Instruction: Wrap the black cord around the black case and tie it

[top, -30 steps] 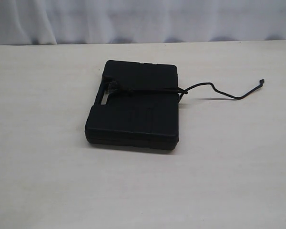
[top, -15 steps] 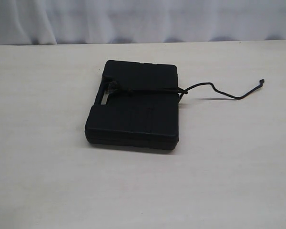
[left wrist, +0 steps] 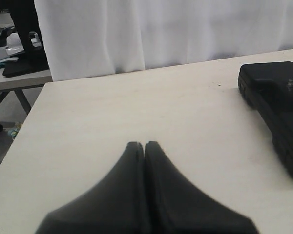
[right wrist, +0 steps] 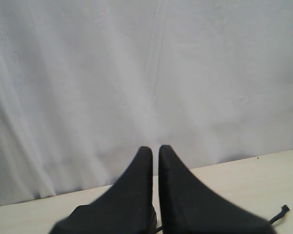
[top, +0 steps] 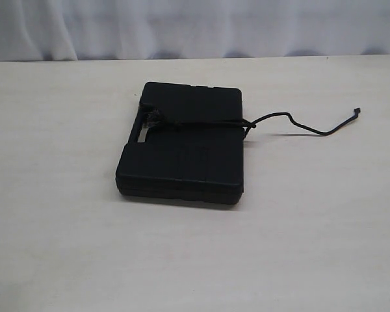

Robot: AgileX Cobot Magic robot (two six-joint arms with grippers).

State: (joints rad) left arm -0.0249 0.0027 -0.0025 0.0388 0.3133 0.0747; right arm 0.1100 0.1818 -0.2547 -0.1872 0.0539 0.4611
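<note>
Black case (top: 182, 149) lies flat on the table (top: 52, 247), about mid-surface and somewhat nearer the far edge, its handle slot on the long side facing the left edge. Black cord (top: 292, 121) crosses the case top in one band from the fuzzy knot beside the slot to the right side. Its free tail trails over the surface toward the right edge, with the tip lifted. Left gripper (left wrist: 144, 145): fingers pressed together, above bare table, well apart from the case. Right gripper (right wrist: 155, 148): fingers closed to a thin slit, gripping nothing, pointing at the white curtain (right wrist: 146, 73) behind the far edge.
</note>
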